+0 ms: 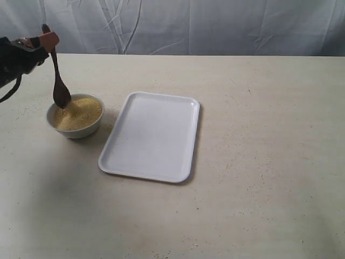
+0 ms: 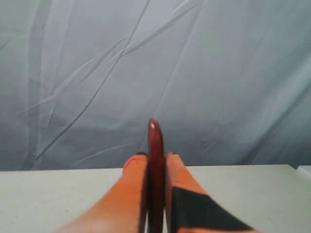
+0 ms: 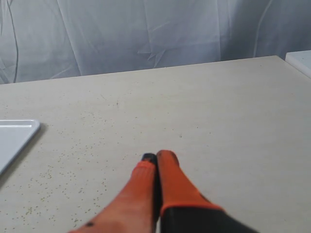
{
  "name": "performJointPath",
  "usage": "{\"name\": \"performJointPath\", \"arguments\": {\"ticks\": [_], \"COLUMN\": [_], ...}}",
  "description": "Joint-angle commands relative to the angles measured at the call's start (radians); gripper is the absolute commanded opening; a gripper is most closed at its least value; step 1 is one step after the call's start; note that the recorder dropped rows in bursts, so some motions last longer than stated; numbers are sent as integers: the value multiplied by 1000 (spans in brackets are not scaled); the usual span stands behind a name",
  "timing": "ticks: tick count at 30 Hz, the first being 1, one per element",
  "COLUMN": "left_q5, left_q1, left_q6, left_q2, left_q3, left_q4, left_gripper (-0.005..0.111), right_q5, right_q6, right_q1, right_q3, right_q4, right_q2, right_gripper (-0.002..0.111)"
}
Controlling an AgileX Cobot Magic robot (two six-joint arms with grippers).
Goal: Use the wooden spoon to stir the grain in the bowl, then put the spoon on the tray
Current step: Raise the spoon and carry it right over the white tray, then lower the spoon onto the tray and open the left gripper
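At the left of the exterior view stands the small white bowl (image 1: 76, 129) holding tan grain (image 1: 80, 114). The dark wooden spoon (image 1: 58, 75) hangs nearly upright over it, its scoop touching the grain at the bowl's far left side. My left gripper (image 1: 47, 39) is shut on the top of the handle; in the left wrist view the wooden spoon (image 2: 155, 160) sits clamped in the left gripper (image 2: 155, 158) between orange fingers (image 2: 131, 189). The white tray (image 1: 151, 135) lies just right of the bowl. My right gripper (image 3: 156, 158) is shut on nothing, well up over bare table.
The pale table (image 1: 259, 162) runs wide to the right of the tray and in front of it. A wrinkled grey cloth (image 1: 215, 24) hangs along the back edge. A corner of the tray (image 3: 14, 136) shows in the right wrist view, with scattered grain specks nearby.
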Motion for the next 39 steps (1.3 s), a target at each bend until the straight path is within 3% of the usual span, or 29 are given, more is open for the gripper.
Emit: {"name": "performJointPath", "arguments": {"ticks": [1,8,11,15,19,22,27,34,36,39], "left_q5": [-13,-13,17,208,449,470,467,470,470,481], "left_q1": [-4,-14,-56,-174,-310,-389,-487,-540,-544,-544], "left_q6": [88,105,52,-139,-551,-879,-985,-1058,-1028,-1009], "left_q2": [-55,-75,-88,-138,-172,-156,-33,204,238,238], "left_q3": [-25,-25,-30,-116,-252,-327,-384,-386,-386,-386], "left_q4": [96,127,106,188,475,623,587,501,474,496], "left_gripper": [0,0,0,0,0,0,0,0,6,43], "right_q5": [-9,-9,-9,-9,-9,-9,-9,-9,-9,-9], "right_q6": [-1,-1,-1,-1,-1,-1,-1,-1,-1,-1], "right_q1": [3,3,3,3,3,3,3,3,3,3], "right_q3": [2,2,2,2,2,2,2,2,2,2], "right_q4": [1,1,1,1,1,1,1,1,12,12], "right_q2": [-5,-5,-5,-5,-5,-5,-5,-5,-5,-5], "right_gripper": [0,0,0,0,0,0,0,0,0,0]}}
